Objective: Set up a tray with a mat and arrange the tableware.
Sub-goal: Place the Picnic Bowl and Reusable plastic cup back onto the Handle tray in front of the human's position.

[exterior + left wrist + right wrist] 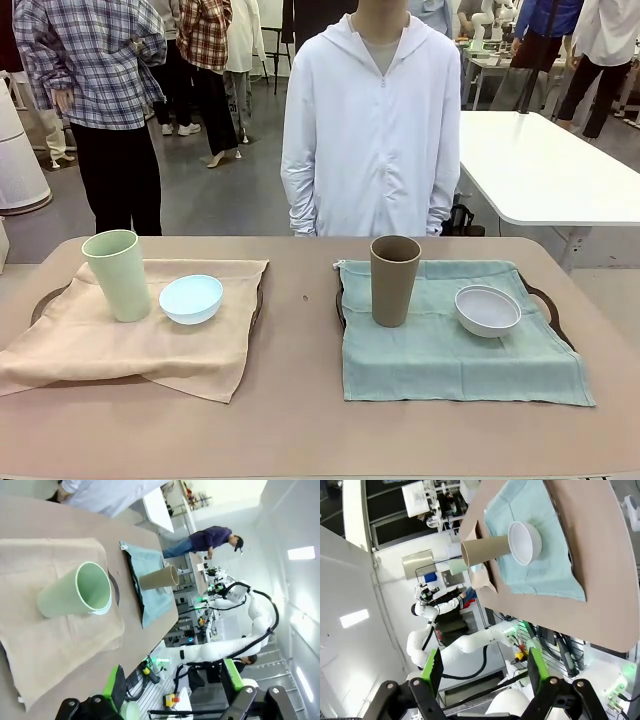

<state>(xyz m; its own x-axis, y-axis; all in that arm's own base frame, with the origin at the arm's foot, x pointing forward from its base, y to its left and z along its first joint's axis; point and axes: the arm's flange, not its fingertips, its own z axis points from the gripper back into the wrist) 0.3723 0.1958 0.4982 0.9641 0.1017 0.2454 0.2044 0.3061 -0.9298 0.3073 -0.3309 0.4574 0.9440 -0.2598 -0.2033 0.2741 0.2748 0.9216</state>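
Two trays on the tan table (300,400), each already draped with a mat and carrying one cup and one bowl. On the robot's left, beige mat (120,340) over a dark tray (45,298), pale green cup (117,274) upright toward the back, light blue bowl (191,298) just beside it, apart. On the right, teal mat (450,355) over a second tray (545,300), brown cup (394,279) upright near the mat's back-left, white bowl (488,309) near it, not touching.

Left gripper (172,682) well back from the table, green-padded fingers spread wide, nothing between them. Right gripper (482,672) likewise drawn off, fingers parted, pinching nothing.

Judged from the layout: arrangement looks complete or nearly so; remaining work, if any, a tidying pass. Beige mat skewed, front corner spilling over the tray edge onto the table; teal mat squarer.

For doing that well: approach from above, jaws wide, clear of the tall cups, both easy to tip with a sideways nudge. If tugging the beige mat straight, pinch a free corner only and pull slowly, since cup and bowl ride on the cloth. If shifting a cup, grip low on the wall, lift straight, set down flat. Bowls best taken by the rim.
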